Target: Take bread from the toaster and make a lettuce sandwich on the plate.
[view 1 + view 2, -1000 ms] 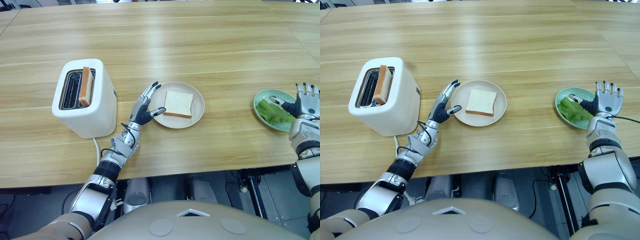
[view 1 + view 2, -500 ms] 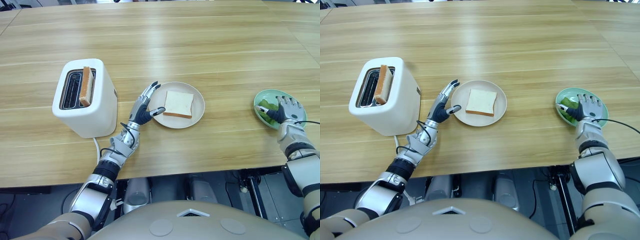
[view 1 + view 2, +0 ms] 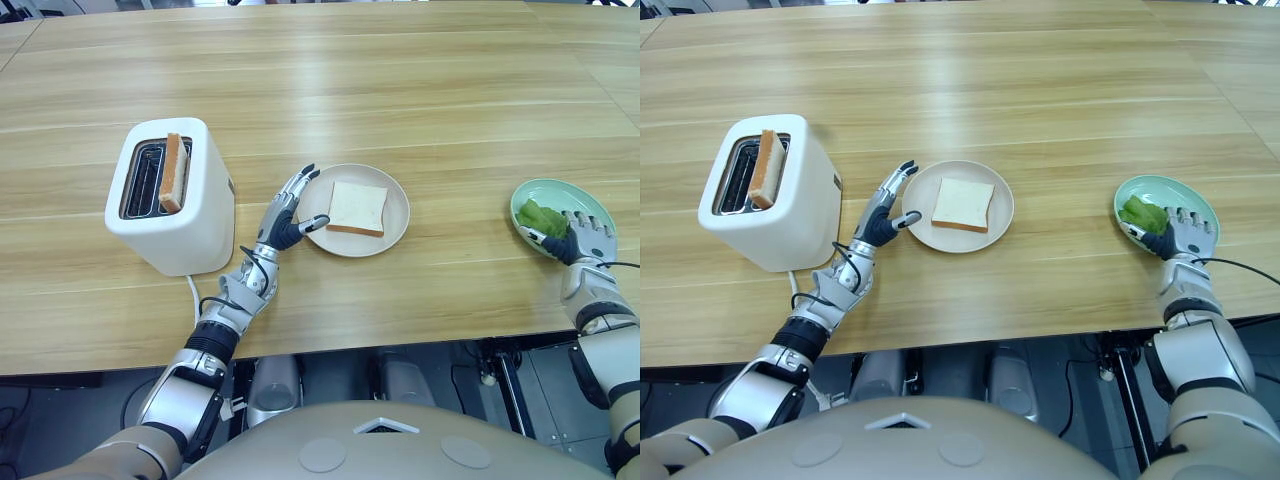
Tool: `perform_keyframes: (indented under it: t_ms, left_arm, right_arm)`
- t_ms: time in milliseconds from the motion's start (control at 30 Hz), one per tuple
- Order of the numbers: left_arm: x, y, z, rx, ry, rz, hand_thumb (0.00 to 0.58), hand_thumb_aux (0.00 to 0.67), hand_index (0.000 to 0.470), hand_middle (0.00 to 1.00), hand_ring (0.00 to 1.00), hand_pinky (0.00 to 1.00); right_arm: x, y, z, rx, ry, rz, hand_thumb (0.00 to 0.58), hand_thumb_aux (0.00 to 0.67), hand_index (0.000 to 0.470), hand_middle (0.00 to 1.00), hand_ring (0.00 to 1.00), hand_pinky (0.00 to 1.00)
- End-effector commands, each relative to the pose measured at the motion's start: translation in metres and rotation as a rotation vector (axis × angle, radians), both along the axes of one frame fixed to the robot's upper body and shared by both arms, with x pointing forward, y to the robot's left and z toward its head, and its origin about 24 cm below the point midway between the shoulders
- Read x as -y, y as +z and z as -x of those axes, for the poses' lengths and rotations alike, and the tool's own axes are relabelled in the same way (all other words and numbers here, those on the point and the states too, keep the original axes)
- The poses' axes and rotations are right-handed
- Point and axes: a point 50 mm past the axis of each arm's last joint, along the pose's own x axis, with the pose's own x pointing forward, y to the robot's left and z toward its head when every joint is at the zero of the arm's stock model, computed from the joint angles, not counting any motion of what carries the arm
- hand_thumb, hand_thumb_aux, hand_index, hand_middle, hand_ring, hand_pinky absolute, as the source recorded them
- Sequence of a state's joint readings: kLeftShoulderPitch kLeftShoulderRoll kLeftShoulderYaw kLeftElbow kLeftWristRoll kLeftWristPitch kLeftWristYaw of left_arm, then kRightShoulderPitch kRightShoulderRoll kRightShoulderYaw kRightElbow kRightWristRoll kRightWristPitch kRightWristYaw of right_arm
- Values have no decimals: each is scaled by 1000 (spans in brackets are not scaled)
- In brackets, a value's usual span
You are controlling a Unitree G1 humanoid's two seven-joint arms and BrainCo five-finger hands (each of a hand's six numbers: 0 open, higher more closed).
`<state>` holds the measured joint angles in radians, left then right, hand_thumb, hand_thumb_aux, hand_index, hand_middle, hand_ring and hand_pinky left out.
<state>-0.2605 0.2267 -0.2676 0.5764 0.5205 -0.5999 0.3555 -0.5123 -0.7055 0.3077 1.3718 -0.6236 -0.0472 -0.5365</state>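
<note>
In the left eye view, you have the white toaster [image 3: 170, 205] at the left of the frame, standing on the wooden worktop [image 3: 400, 90]. A bread slice [image 3: 173, 172] stands upright in its right-hand slot. The toaster's white cord [image 3: 192, 296] runs down toward the lower edge of the worktop. Near the centre sits the beige plate [image 3: 397, 230] with a second slice [image 3: 357, 207] lying flat on it. Your left hand [image 3: 284, 216] is just beside the plate's left rim, spread wide and holding nothing, its fingertips pointing to the upper right.

In the right eye view, the green plate [image 3: 1185, 192] lies at the right edge of the frame, well apart from the beige one. The lettuce [image 3: 1143, 213] is bunched on its left side. Your right hand [image 3: 1186, 236] rests on the lower rim of that plate, touching the lettuce. You cannot tell from here whether it has a grip on the leaf.
</note>
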Motion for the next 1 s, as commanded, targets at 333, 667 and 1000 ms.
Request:
perform_keyframes:
  t_ms: [333, 667, 1000]
  left_arm:
    - [-1, -5, 3, -23, 14, 3, 0, 0, 0, 0, 0, 0]
    - [-2, -6, 3, -24, 15, 0, 0, 0, 0, 0, 0, 0]
    - [-2, -6, 4, -22, 13, 6, 0, 0, 0, 0, 0, 0]
  right_arm:
    - [5, -6, 11, -22, -37, -7, 0, 0, 0, 0, 0, 0]
    - [3, -17, 18, -86, -44, -28, 553, 525, 361, 0, 0, 0]
    - [4, -8, 12, -25, -23, 15, 580, 670, 460, 0, 0, 0]
